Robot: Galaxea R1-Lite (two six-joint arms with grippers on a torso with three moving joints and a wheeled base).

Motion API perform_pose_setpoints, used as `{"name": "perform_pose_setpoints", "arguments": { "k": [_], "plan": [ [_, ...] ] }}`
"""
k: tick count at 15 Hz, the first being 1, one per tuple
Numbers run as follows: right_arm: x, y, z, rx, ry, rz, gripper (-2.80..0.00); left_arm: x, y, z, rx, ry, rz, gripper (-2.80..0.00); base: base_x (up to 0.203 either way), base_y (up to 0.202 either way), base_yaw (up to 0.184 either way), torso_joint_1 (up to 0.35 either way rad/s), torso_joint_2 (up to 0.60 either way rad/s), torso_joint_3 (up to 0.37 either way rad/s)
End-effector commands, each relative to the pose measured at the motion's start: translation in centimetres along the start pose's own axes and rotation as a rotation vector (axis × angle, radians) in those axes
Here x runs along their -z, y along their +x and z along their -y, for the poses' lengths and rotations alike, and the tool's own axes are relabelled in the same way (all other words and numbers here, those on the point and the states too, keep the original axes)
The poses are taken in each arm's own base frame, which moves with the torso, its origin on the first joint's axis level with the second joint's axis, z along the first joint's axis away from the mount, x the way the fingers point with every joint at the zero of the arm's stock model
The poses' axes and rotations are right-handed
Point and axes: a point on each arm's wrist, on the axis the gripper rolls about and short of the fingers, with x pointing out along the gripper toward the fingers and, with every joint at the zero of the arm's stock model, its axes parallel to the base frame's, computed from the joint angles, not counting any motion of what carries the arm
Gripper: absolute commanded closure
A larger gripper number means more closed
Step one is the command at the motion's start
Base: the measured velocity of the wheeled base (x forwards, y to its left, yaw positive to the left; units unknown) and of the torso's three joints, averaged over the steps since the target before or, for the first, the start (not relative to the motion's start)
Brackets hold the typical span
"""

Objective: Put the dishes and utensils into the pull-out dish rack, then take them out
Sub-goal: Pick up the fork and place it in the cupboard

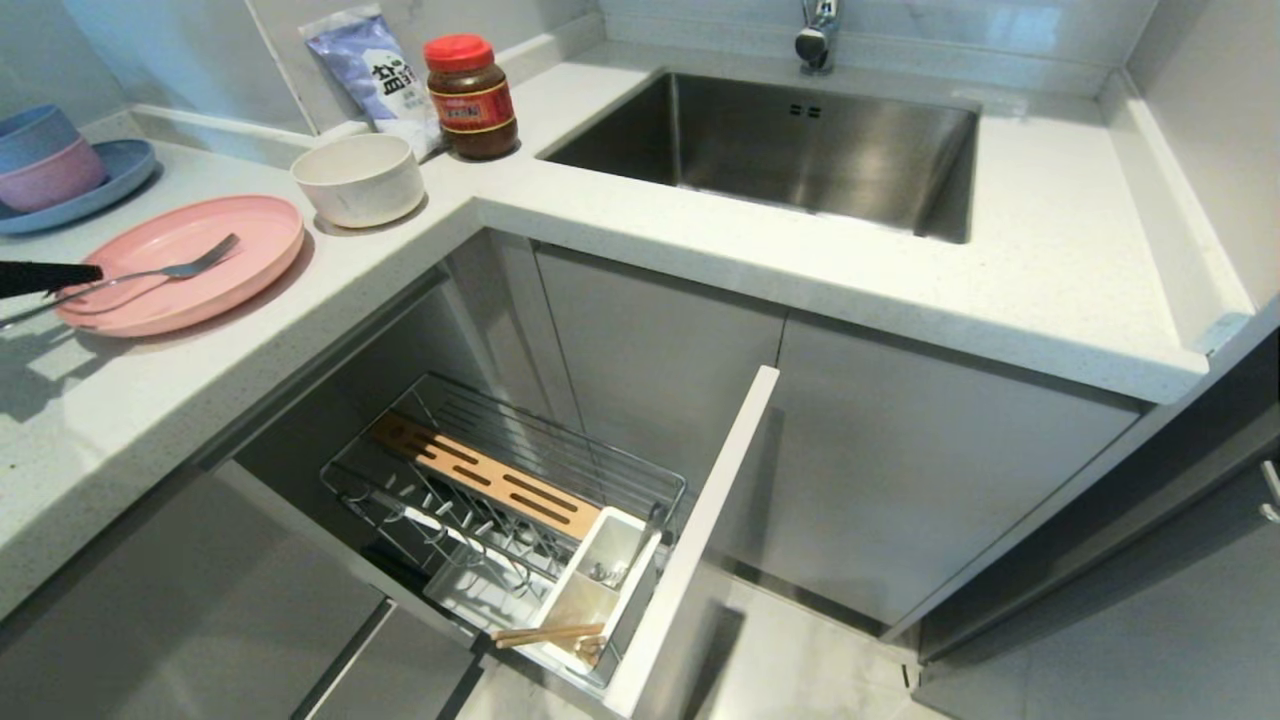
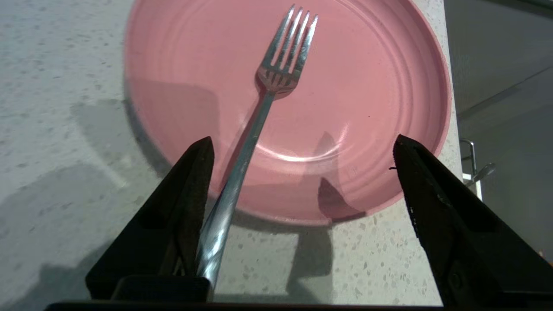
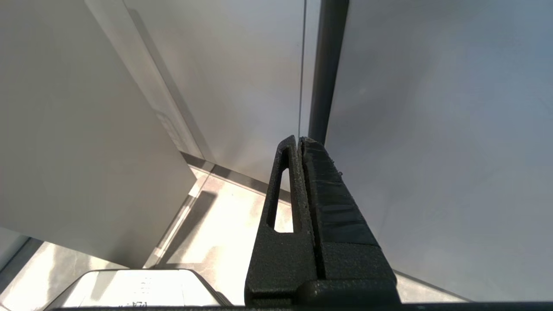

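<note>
Slim silver fork (image 2: pixel 259 125) lying tines-up across flat pale-pink plate (image 2: pixel 367 86) on speckled worktop (image 2: pixel 65 65), left pincer (image 2: pixel 302 172) spread apart around its handle, right pincer (image 3: pixel 300 142) together.

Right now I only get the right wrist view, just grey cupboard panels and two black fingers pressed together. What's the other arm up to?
Observer: The left gripper is open over a pink plate on the counter, and a fork lies across the plate.
Operator: Is it gripping the fork?
Observer: No. The handle runs beside one finger, with the other finger well apart.
Operator: Anything in the rack?
Observer: The pull-out dish rack is open below the counter; the chopsticks lie across its white caddy.
Operator: And the bowl?
Observer: The cream bowl is on the counter behind the plate.
</note>
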Motion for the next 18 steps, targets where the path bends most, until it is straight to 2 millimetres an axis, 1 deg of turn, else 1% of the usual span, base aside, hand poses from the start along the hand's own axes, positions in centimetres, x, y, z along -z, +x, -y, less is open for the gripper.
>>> {"name": "perform_pose_setpoints", "arguments": {
  "k": [1,3,8,10,11,13,18],
  "plan": [
    [0.0,0.0,0.0,0.0,0.0,0.002,0.0,0.1,0.5,0.0,0.018,-0.001,-0.001,-2.8,0.0,0.0,0.0,0.0,0.0,0.0],
    [0.0,0.0,0.0,0.0,0.0,0.002,0.0,0.2,1.0,0.0,0.031,0.001,-0.003,-2.8,0.0,0.0,0.0,0.0,0.0,0.0],
    [0.0,0.0,0.0,0.0,0.0,0.001,0.0,0.2,1.3,0.0,0.022,0.003,-0.015,-2.8,0.0,0.0,0.0,0.0,0.0,0.0],
    [0.0,0.0,0.0,-0.002,0.0,0.002,0.0,-0.6,1.6,0.1,-0.033,0.077,-0.015,-2.8,0.0,0.0,0.0,0.0,0.0,0.0],
    [0.0,0.0,0.0,0.0,0.0,0.001,0.0,-1.2,1.9,0.2,-0.089,0.119,-0.026,-2.8,0.0,0.0,0.0,0.0,0.0,0.0],
    [0.0,0.0,0.0,0.0,0.0,0.003,0.0,-1.6,2.6,0.5,-0.167,0.188,-0.069,-2.8,0.0,0.0,0.0,0.0,0.0,0.0],
    [0.0,0.0,0.0,0.0,0.0,0.002,0.0,-2.1,3.2,1.4,-0.165,0.237,-0.081,-2.8,0.0,0.0,0.0,0.0,0.0,0.0]
  ]
}}
